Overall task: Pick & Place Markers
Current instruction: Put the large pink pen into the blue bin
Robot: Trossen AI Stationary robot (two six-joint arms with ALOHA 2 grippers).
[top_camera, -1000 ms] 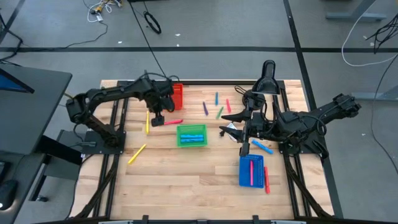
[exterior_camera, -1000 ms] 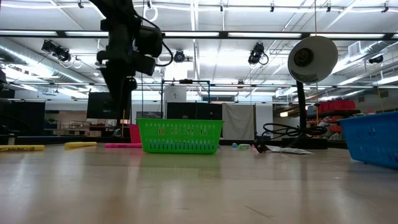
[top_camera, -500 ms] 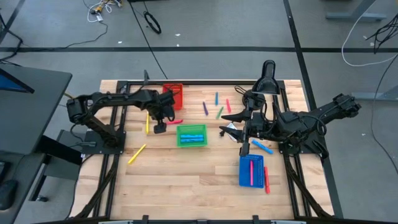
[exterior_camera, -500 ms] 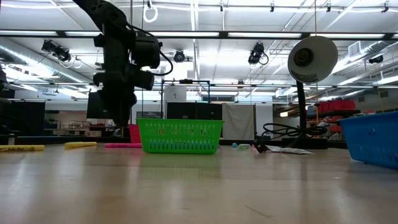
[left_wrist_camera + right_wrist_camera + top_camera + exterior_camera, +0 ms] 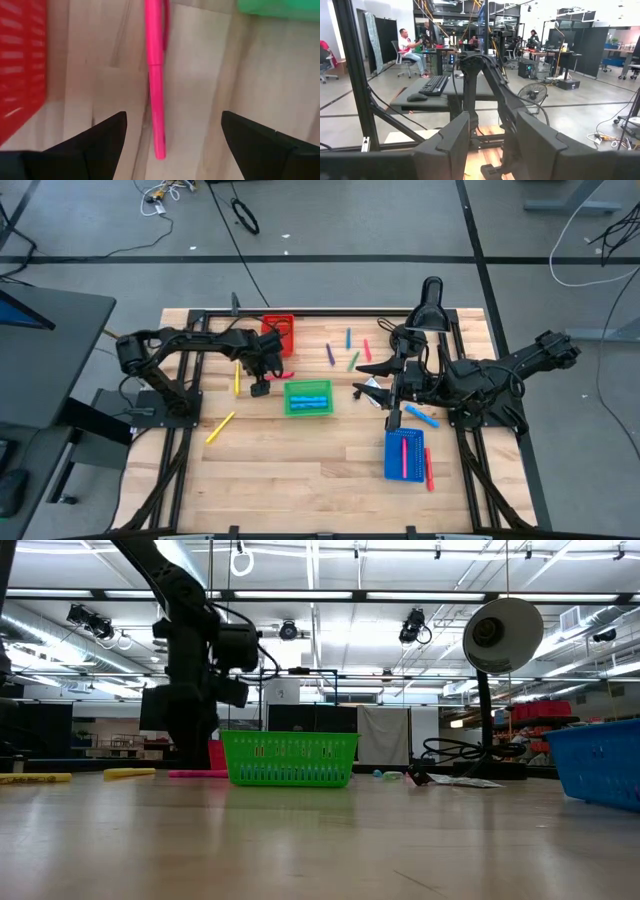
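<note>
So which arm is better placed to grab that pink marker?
Left. Its gripper is open right over the pink marker, a finger on each side. The right gripper waits far across the table.

A bright pink marker [image 5: 156, 85] lay on the pale wood-grain worktop [image 5: 210, 85]. Beside it stood a red tray [image 5: 20, 65] with a slotted pattern and a green tray [image 5: 307, 397] holding blue markers [image 5: 309, 398]. The blue tray [image 5: 404, 454] held a pink marker [image 5: 404, 455].

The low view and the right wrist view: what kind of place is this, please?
Probably a robotics lab or workshop: a high ceiling with long strip lights, desks with a black keyboard, and people seated on office chairs.
</note>
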